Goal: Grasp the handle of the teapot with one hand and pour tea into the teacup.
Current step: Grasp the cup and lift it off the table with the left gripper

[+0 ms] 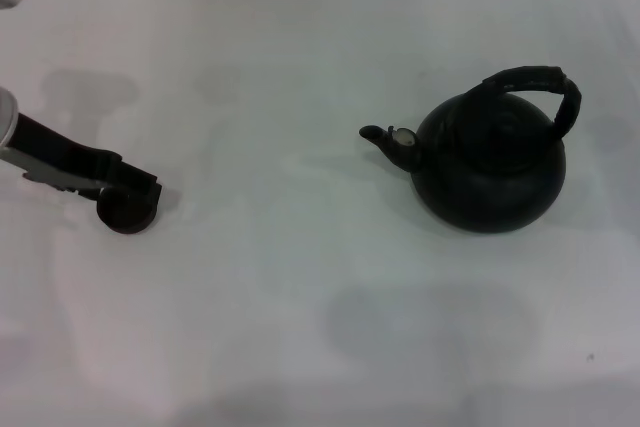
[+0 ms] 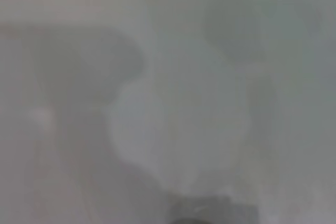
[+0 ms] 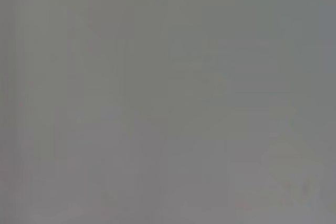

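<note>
The teapot (image 1: 490, 162) stands on the white table at the right, its spout (image 1: 385, 139) pointing left toward the middle. The handle (image 1: 535, 87) arches over its top, tilted to the right. The teacup (image 1: 125, 212) rests on the table at the left. My left gripper (image 1: 132, 191) reaches in from the left edge, and its black fingers are open at the teacup's rim. The left wrist view shows only blurred table and shadows. My right gripper is out of view, and its wrist view shows only a plain grey surface.
The white table (image 1: 300, 277) runs between the teacup and the teapot, with faint shadows on it. A small dark speck (image 1: 590, 356) lies near the front right.
</note>
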You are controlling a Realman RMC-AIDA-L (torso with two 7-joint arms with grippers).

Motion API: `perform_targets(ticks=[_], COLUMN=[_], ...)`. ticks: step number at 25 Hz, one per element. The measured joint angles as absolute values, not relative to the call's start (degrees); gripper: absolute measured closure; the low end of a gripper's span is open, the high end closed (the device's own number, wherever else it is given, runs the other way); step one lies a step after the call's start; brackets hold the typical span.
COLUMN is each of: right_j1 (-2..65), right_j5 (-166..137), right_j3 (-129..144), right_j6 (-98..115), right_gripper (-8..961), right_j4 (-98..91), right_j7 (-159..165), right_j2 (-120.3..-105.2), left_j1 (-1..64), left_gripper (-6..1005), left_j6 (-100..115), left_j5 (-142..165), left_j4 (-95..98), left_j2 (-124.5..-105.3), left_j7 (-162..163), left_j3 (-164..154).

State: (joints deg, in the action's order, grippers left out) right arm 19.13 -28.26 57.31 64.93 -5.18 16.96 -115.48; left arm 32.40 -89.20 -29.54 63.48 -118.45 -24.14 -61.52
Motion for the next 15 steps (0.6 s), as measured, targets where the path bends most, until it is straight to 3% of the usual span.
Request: perform_targets(ticks=[15], right_j1=[19.3], right_j5=[-28.2], right_j3=[57.3], right_j6=[64.8], right_gripper=[96], right_j4=[-5.2], right_j7=[17.0], right_j2=[-115.46], left_j1=[35.0], left_gripper=[134], left_j6=[-89.5], left_j5=[-29.4], left_j4=[60.5], left_j2=[-118.52], left_j7=[-22.4], left_j3=[-64.0])
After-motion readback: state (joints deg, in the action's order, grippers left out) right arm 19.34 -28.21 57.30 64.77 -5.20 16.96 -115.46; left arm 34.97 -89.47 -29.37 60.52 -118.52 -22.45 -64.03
